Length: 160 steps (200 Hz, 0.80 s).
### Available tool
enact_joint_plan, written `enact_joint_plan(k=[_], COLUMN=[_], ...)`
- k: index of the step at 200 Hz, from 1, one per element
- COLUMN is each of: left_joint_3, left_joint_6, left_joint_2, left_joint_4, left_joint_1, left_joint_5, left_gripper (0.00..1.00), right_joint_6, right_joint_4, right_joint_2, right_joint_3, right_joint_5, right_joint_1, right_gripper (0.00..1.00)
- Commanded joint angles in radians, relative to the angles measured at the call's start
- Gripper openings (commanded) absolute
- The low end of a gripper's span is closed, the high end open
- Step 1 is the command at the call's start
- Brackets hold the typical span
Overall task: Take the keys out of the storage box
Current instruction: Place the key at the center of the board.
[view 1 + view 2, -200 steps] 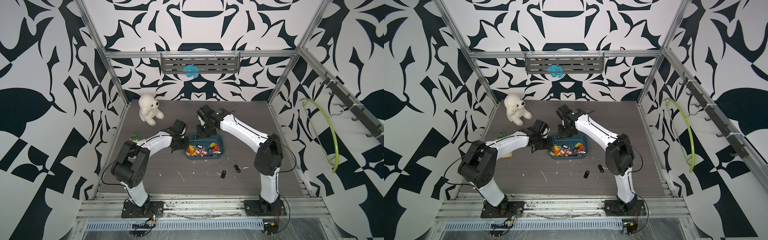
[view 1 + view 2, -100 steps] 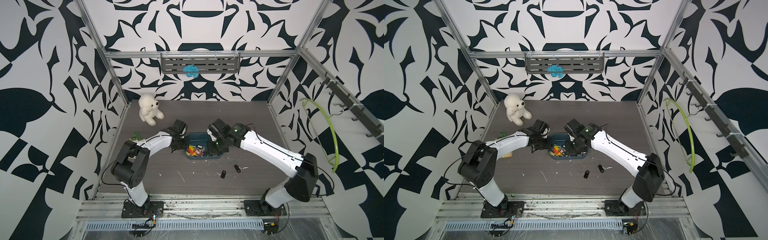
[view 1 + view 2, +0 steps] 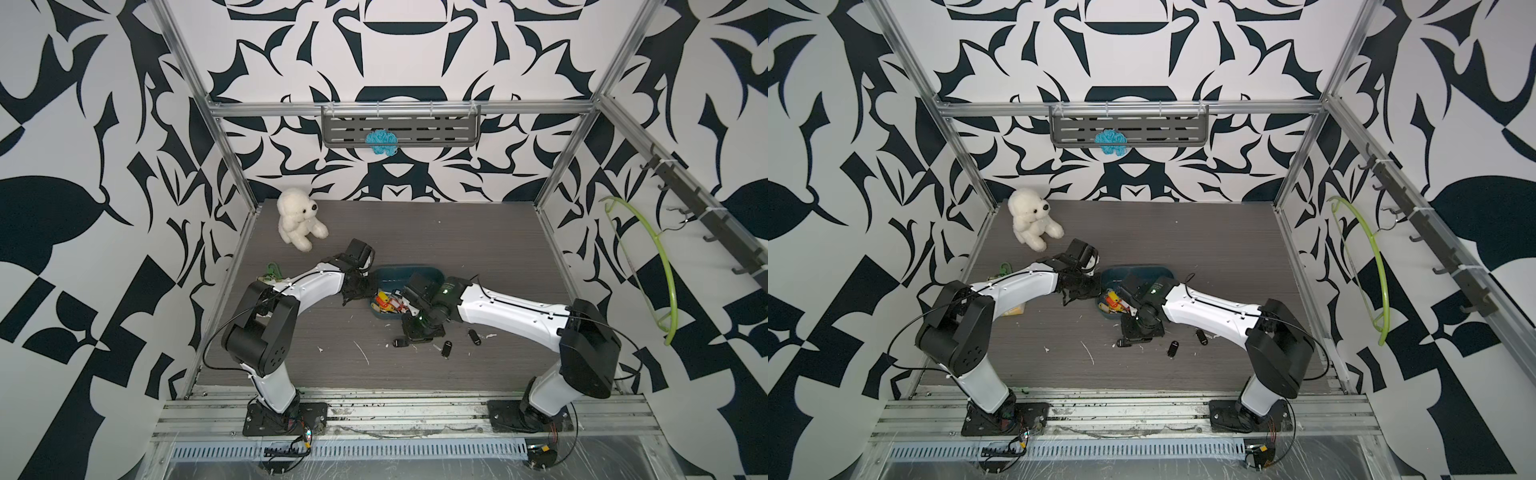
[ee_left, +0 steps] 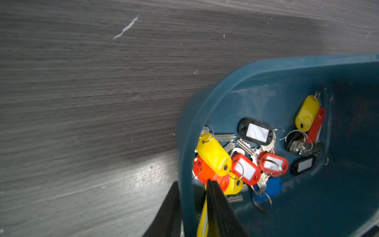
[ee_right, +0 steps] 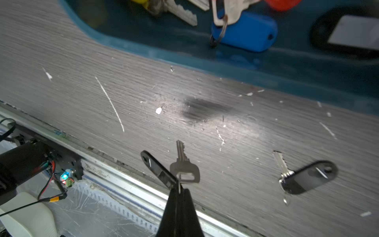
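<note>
Keys (image 4: 246, 160) are lying heaped in the storage box (image 4: 287, 82), whose wall the left fingers (image 4: 219, 209) are pinching. Just beside it, the right fingers (image 5: 174, 213), pressed together, are dangling one black-tagged key (image 5: 184, 169) by its ring over the surface (image 5: 205, 127).

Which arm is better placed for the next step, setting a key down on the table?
Right. The right tool is shut on a black-tagged key hanging over the table, outside the storage box, beside another key already lying there. The left tool is clamped on the box wall.
</note>
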<state>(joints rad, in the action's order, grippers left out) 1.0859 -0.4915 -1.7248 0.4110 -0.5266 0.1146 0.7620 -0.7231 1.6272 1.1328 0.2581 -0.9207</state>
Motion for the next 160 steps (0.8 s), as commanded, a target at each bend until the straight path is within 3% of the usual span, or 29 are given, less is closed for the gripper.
enact_joint_plan(k=[1, 127, 134, 160], left_joint_3=[0.003, -0.004, -0.002, -0.002], left_joint_6=[-0.004, -0.004, -0.004, -0.004], left_joint_2=[0.029, 0.021, 0.022, 0.024], left_joint_4=[0.009, 0.001, 0.002, 0.002], left_joint_1=[-0.003, -0.003, -0.003, -0.003], left_joint_5=[0.005, 0.009, 0.01, 0.01], left_gripper=[0.26, 0.26, 0.26, 0.26], right_joint_6=[0.018, -0.047, -0.053, -0.08], right_joint_4=[0.039, -0.053, -0.055, -0.095], right_joint_2=[0.004, 0.076, 0.077, 0.074], right_joint_3=[-0.03, 0.044, 0.049, 0.08], right_joint_5=[-0.003, -0.204, -0.208, -0.237], right_joint_1=[0.001, 0.013, 0.015, 0.021], right_gripper=[0.0, 0.01, 0.06, 0.41])
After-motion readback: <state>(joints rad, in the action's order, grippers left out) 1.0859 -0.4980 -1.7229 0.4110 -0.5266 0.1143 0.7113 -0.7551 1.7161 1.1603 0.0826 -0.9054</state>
